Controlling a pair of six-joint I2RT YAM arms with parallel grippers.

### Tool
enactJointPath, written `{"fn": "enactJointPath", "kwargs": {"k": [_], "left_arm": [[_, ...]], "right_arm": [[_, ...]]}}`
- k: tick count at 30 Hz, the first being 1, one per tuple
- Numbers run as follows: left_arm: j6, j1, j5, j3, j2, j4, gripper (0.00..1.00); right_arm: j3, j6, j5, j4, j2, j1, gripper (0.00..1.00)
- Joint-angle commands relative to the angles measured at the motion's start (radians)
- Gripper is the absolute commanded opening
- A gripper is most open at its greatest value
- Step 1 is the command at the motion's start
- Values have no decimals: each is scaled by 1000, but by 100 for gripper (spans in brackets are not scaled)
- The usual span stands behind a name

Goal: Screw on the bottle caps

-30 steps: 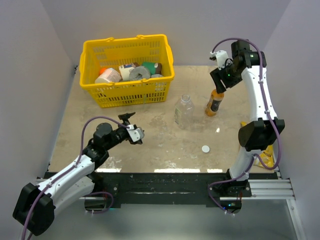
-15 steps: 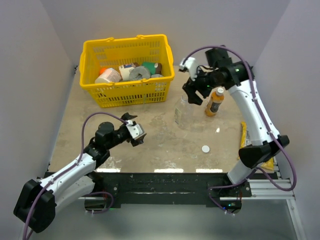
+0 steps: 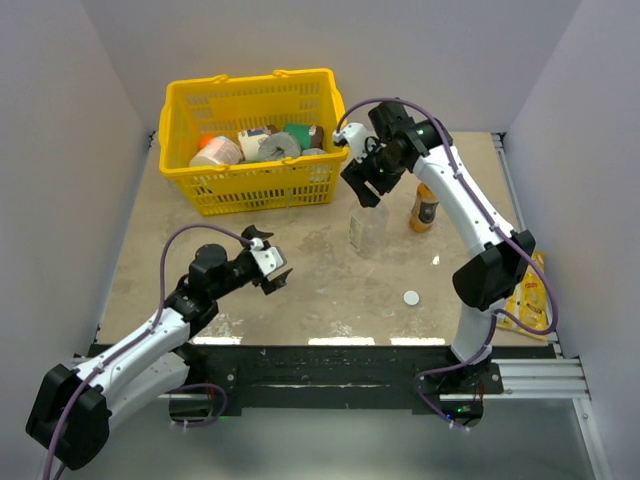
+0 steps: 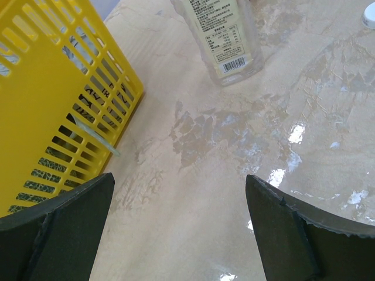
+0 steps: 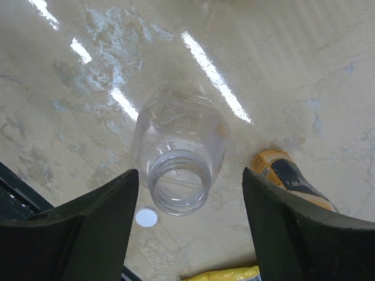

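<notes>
The clear ribbed bottle (image 3: 367, 230) stands upright mid-table with its mouth (image 5: 179, 187) uncapped. Directly above it hangs my right gripper (image 3: 362, 188), open; in the right wrist view the right gripper (image 5: 190, 173) has a finger on each side of the neck, apart from it. One white cap (image 3: 411, 297) lies flat on the table in front of the bottle, and it shows in the wrist views too: cap (image 5: 146, 217), cap (image 4: 370, 14). The orange bottle (image 3: 425, 208) stands just right of the clear one, its top hidden by the arm. My left gripper (image 3: 277, 272) is open and empty, low over the table left of the clear bottle (image 4: 225, 41).
A yellow basket (image 3: 250, 185) holding several containers stands at the back left, close to the left gripper's left side (image 4: 53, 105). A yellow snack packet (image 3: 530, 295) lies by the right wall. The orange bottle (image 5: 290, 175) is close to the right finger.
My right arm has swung left from over the orange bottle to above the clear bottle, and its jaws have widened. The left arm has barely moved.
</notes>
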Motion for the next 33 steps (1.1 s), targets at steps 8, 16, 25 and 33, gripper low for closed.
{"fn": "enactJointPath", "kwargs": {"k": [8, 16, 25, 33], "left_arm": [[-61, -2, 28, 31, 18, 93, 99], [-257, -19, 107, 62, 119, 289, 99], [-274, -125, 57, 127, 335, 495, 99], [-282, -189, -4, 218, 459, 523, 100]], "right_arm": [[-33, 12, 28, -8, -46, 18, 32], [-20, 33, -79, -22, -126, 21, 0], [-17, 101, -265, 4, -161, 21, 0], [-59, 154, -329, 48, -173, 23, 0]]}}
